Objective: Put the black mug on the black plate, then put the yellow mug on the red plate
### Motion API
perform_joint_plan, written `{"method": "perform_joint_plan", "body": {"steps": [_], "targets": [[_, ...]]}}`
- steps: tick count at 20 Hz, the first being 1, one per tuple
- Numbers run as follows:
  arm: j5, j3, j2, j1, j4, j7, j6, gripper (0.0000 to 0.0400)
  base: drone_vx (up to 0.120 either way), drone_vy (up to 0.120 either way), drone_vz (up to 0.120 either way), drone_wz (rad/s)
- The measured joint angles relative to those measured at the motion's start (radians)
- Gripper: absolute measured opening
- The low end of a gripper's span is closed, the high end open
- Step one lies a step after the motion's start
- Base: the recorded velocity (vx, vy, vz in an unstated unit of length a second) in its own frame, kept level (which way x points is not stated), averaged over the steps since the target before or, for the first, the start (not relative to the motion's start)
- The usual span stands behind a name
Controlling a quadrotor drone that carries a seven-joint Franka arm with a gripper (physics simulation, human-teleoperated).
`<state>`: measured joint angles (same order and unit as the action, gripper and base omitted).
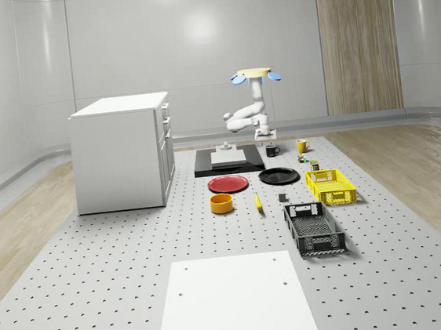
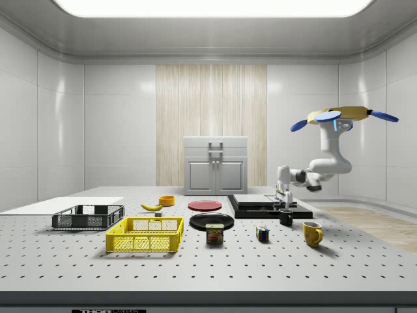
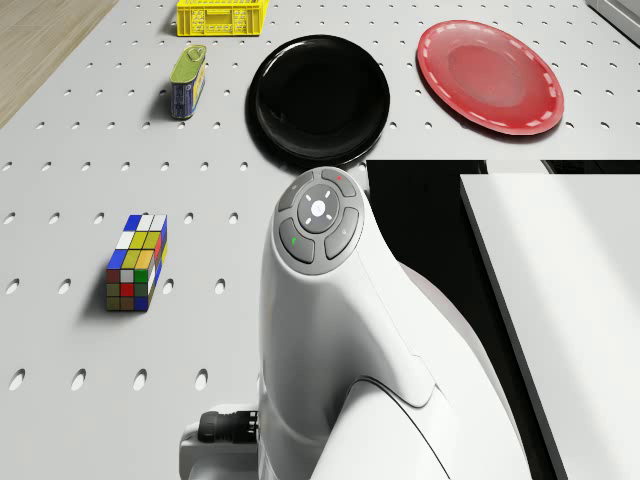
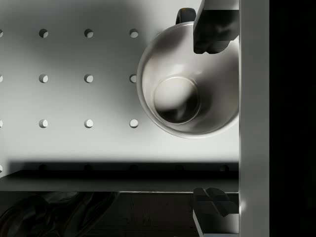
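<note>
Perforated tabletop [image 1: 98, 280] fills the whole-scene view, with a plain white sheet [image 1: 234, 305] lying nearest the camera. Beyond it a black crate [image 1: 314, 228] sits toward that view's right, then a yellow crate [image 1: 331, 186] farther back, with a banana [image 1: 257, 201] and an orange bowl [image 1: 221, 203] nearer the middle. Next come the red plate [image 1: 228, 184] and, just to its right, the black plate [image 1: 278, 176], both bare. A white cabinet [image 1: 123, 151] stands at the left. Behind the plates lies a black base [image 1: 205, 165] carrying a white slab [image 1: 231, 157], and just beside its right edge the black mug [image 1: 271, 151] stands upright on the table, well short of the black plate. The yellow mug [image 1: 302, 145] stands upright farther right, apart from it. A can [image 2: 215, 233] and a colour cube [image 2: 262, 234] rest between the crates and the mugs in the side view. The gripper [image 1: 266, 138] hangs directly over the black mug, pointing down; in the wrist view its fingers [image 4: 215, 29] are spread apart, one over the mug's rim by the handle and the other on the far side of the rim over the black base, nothing clamped. The drone [image 1: 254, 74] hovers in the air behind the black mug and the base.
</note>
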<state>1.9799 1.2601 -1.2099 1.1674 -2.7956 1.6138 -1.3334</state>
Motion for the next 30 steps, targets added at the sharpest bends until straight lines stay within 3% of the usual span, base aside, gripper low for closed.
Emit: {"method": "perform_joint_plan", "body": {"steps": [10,30], "targets": [[0.05,-0.073,-0.055,-0.008,0.016,-0.008,-0.081,0.04,0.0,0.0,0.0,0.0],[0.034,-0.075,-0.113,-0.002,0.023,-0.005,-0.14,0.04,0.0,0.0,0.0,0.0]]}}
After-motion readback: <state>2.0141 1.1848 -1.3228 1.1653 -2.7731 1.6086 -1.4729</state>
